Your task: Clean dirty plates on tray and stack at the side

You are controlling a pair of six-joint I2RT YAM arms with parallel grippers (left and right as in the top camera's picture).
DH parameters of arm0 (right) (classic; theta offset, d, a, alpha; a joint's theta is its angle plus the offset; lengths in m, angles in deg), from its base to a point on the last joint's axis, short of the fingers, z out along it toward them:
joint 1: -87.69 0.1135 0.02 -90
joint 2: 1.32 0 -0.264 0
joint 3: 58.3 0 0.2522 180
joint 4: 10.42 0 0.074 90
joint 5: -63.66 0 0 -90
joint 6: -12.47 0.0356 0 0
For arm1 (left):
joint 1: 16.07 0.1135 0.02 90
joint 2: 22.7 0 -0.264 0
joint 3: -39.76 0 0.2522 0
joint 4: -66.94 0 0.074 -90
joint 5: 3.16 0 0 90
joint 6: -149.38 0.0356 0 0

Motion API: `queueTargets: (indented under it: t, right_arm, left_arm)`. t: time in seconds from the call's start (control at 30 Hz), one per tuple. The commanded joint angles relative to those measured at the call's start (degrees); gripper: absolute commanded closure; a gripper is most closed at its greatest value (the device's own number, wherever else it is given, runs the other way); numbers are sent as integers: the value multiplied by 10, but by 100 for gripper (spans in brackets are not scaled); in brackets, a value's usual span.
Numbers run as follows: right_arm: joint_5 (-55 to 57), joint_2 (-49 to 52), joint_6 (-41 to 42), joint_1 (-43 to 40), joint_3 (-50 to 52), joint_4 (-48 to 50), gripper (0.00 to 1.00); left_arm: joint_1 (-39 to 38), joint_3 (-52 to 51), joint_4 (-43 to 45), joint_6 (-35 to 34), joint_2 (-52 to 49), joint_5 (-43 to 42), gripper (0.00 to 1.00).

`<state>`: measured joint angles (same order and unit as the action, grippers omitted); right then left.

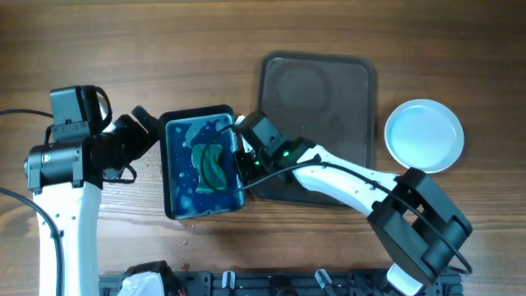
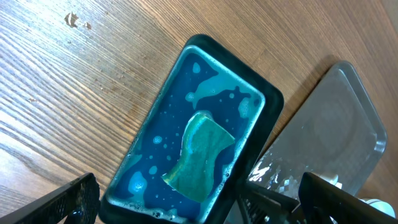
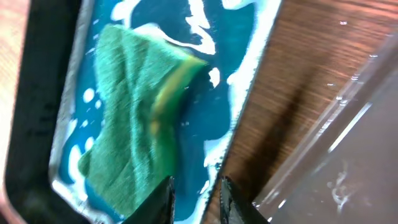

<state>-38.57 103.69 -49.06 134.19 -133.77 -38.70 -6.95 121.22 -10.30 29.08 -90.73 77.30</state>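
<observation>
Your left gripper [image 1: 144,144] holds its jaws wide apart at the left edge of the small black tray [image 1: 173,164] of blue liquid, centre-left. Your right gripper [image 3: 196,199] hangs over that tray's right rim beside the green sponge [image 1: 209,167], jaws narrowly apart and empty. The brown tray [image 1: 329,74] lies upper centre, with a white plate [image 1: 424,136] on the table [image 1: 82,41] just beside it at the right.
</observation>
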Motion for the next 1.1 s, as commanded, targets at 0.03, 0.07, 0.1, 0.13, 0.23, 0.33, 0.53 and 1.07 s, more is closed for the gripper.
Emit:
queueTargets:
  t: [0.03,0.07,0.1,0.13,0.23,0.33,0.53,1.07]
  right_arm:
    - [48,33,62,2,-15,9,84]
    - [48,37,66,2,-15,9,87]
    - [48,39,68,2,-15,10,89]
    - [48,40,79,2,-15,10,93]
    - [49,43,109,2,-15,12,96]
    - [50,43,127,2,-15,18,96]
    - [70,43,196,2,-15,33,96]
    - [115,43,320,2,-15,83,96]
  left_arm:
    - [4,7,0,1,4,-7,0]
    - [4,7,0,1,4,-7,0]
    - [4,7,0,1,4,-7,0]
    - [4,7,0,1,4,-7,0]
    - [4,7,0,1,4,-7,0]
    - [4,7,0,1,4,-7,0]
    - [4,7,0,1,4,-7,0]
    - [4,7,0,1,4,-7,0]
